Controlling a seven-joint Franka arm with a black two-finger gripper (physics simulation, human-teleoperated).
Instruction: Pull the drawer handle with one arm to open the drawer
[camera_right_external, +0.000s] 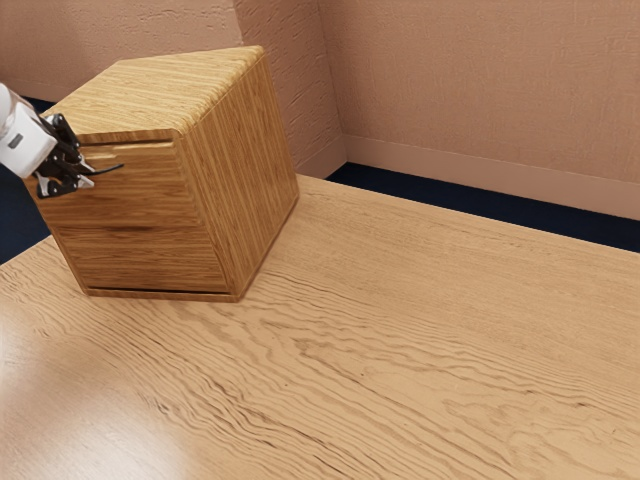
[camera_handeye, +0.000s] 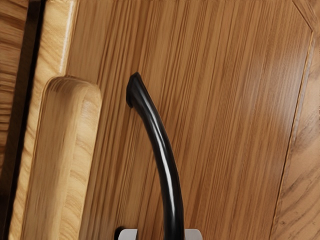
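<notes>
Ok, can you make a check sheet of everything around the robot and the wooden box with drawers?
Surface: wood-grain table, with a pale glare patch near the exterior view's lower left.
Job's things: wooden cabinet standing on the table; curved black handle on a drawer front.
Clutter: nothing seen.
Grippers: gripper at the cabinet's upper drawer front, by the handle.
Cables: nothing seen.
Surroundings: tan walls, dark blue floor.
</notes>
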